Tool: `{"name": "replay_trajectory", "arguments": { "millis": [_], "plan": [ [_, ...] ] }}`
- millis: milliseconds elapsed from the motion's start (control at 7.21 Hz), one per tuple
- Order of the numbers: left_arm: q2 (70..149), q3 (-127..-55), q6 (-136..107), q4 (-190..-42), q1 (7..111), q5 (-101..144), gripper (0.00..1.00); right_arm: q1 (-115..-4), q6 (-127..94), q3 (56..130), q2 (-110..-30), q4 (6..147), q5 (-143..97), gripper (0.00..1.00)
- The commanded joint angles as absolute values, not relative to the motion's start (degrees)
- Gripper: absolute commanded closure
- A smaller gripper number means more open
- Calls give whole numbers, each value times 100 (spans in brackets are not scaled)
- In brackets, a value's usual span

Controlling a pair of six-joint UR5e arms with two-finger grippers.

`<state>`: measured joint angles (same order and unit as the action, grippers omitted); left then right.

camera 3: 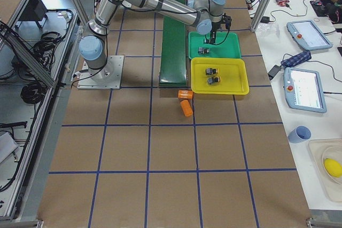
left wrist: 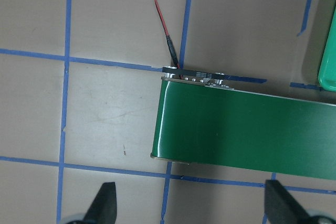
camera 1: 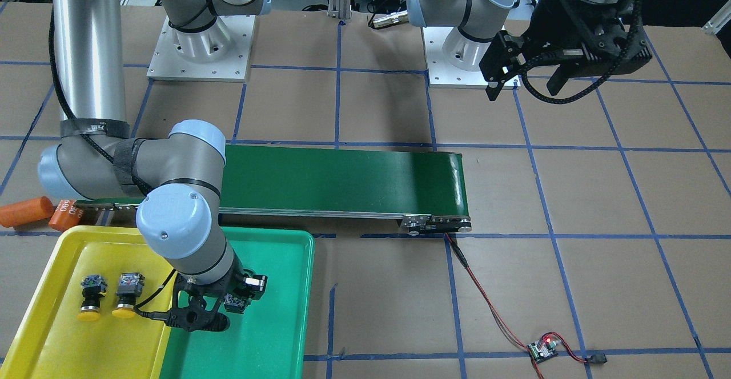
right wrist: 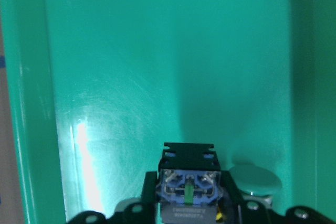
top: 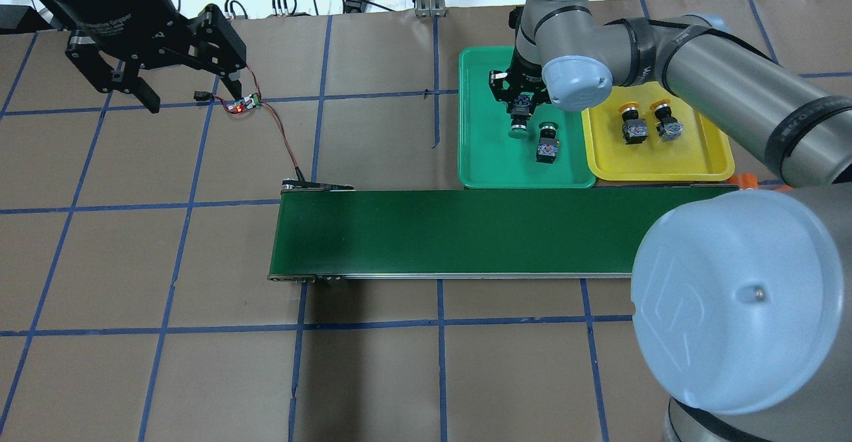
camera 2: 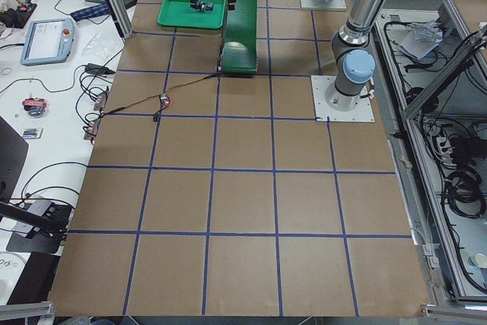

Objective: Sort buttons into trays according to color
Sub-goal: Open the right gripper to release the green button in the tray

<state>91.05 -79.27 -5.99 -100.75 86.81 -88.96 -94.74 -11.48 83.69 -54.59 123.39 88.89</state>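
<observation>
While clamped on one green button (top: 518, 133), holds it upright, cap down, grey-blue end block up toward the wrist camera. Right end effector (top: 520, 104), this, with fingers drawn in against the black body from two sides and nothing else in the grip. Touching the green tray (top: 480, 156) underneath or just clear of it: cannot tell.

Just beside that end effector, on its yellow-tray side: second green button (top: 547, 146), lying loose on the green tray's floor (round green cap also visible next to the held block in the wrist view). Farther out the same way: yellow tray (top: 659, 173), set just beside the green one. Inside it, one yellow button (top: 632, 127) and the other yellow button (top: 667, 124), side by side, caps pointing away from the robot.

On the robot's side of the end effector: long dark green conveyor belt (top: 466, 232), running alongside both trays. Past the yellow tray, near the belt's end: two orange cylinders (camera 1: 25, 210) lying on the tabletop (top: 373, 375).

Well apart, beyond the belt's other end: left end effector (top: 193, 96), fingers spread wide, holding nothing, hovering above the tabletop. Ahead of its fingertips in the wrist view: the belt's end and a red-and-black wire (left wrist: 160, 19).
</observation>
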Motion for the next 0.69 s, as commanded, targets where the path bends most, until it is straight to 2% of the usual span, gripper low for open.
{"name": "replay_trajectory", "arguments": {
  "millis": [0,277,555],
  "plan": [
    [9175,-7822,-589,-10169,8578,-8877,0,-9439,-1204,8411,-5493,12322,8903,0],
    [9263,-7875,-589,-10151,8569,-8903,0,-9405,-1169,8420,-5816,12035,8903,0],
    [9299,-8006,-606,-10143,8578,-8842,0,-9369,-1055,8464,-6885,10835,8903,0]
  ]
}}
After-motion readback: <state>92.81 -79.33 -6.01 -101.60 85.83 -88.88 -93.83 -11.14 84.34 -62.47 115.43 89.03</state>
